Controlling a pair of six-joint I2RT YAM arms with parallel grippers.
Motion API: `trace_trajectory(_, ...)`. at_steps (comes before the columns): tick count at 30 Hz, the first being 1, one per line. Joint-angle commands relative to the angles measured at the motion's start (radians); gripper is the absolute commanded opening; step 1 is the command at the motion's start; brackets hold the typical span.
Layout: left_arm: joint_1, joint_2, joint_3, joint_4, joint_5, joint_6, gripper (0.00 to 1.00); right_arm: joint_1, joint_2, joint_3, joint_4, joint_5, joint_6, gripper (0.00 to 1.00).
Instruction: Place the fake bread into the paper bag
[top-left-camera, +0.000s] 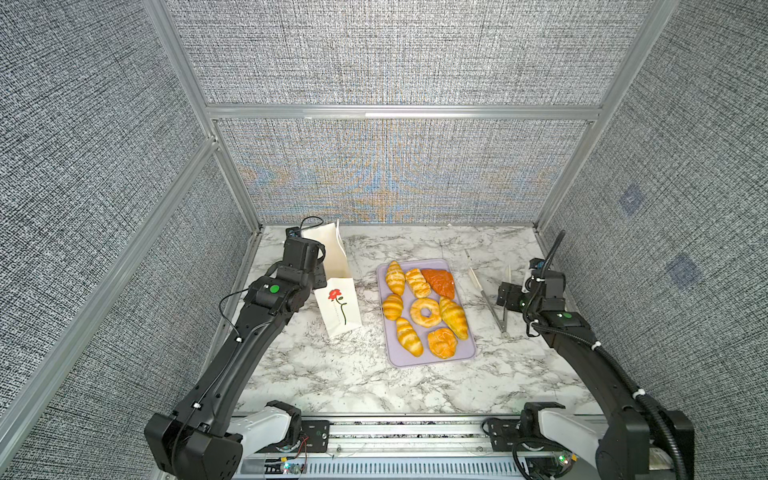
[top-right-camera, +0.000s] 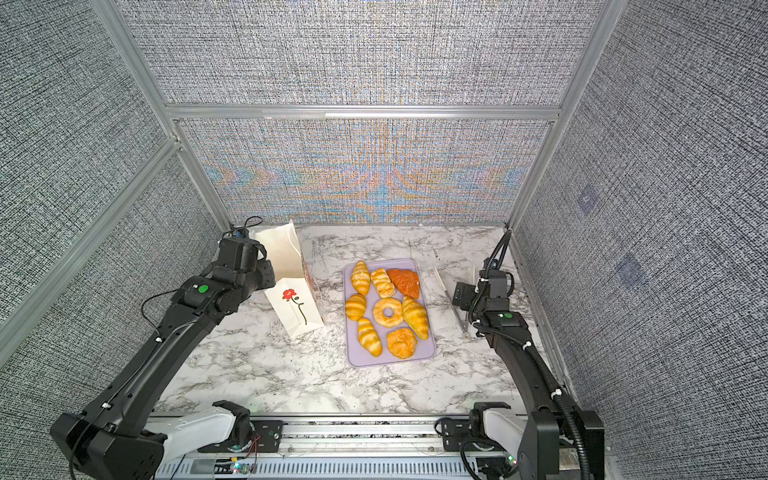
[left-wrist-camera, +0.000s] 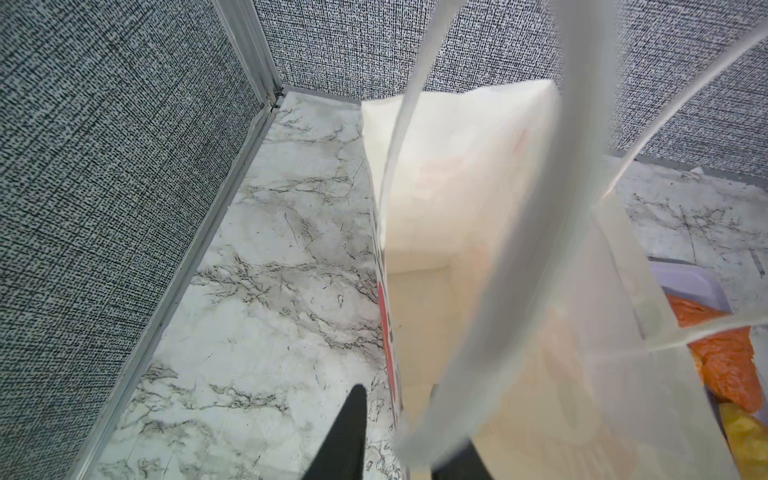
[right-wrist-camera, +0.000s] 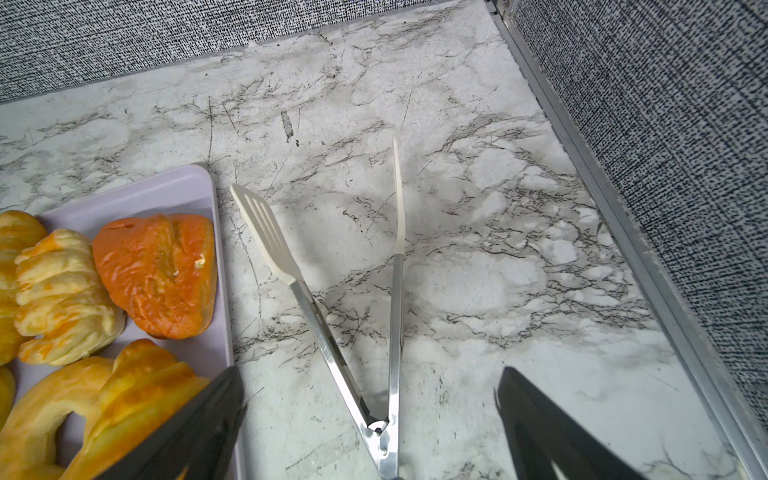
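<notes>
Bagging is not yet underway: all the fake bread (top-left-camera: 426, 311) is lying on the lavender tray (top-left-camera: 432, 363), and the paper bag (top-left-camera: 338, 309) near it is standing empty. Left gripper (left-wrist-camera: 399, 419) is straddling the bag's wall, grip unclear. Right gripper (right-wrist-camera: 370, 374) is hovering, jaws spread, over tongs (right-wrist-camera: 328, 345). Cord handles (left-wrist-camera: 511, 249) are dangling over the bag's mouth.

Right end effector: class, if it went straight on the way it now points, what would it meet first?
Probably the tongs: they lie on the table straight ahead of the right end effector, between its open fingers. Depth is unclear.
</notes>
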Motion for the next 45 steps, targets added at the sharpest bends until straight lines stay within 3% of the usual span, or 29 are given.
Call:
trace_trajectory(1, 0.015, -0.004, -0.004, 0.017, 0.027, 0.011, 0.24, 0.000, -0.007, -0.008, -0.009, 0.018, 0.001, 0.96)
trace_trajectory(17, 0.047, 0.021, -0.032, 0.123, 0.127, 0.059, 0.00, 0.002, 0.010, -0.008, -0.040, 0.057, 0.027, 0.96)
trace_trajectory(31, 0.059, 0.087, -0.011, 0.240, 0.151, 0.100, 0.00, 0.002, 0.033, -0.019, -0.060, 0.053, 0.066, 0.96)
trace_trajectory(45, 0.094, 0.174, 0.029, 0.304, 0.197, 0.110, 0.00, -0.005, 0.066, -0.048, -0.107, 0.141, 0.148, 0.86)
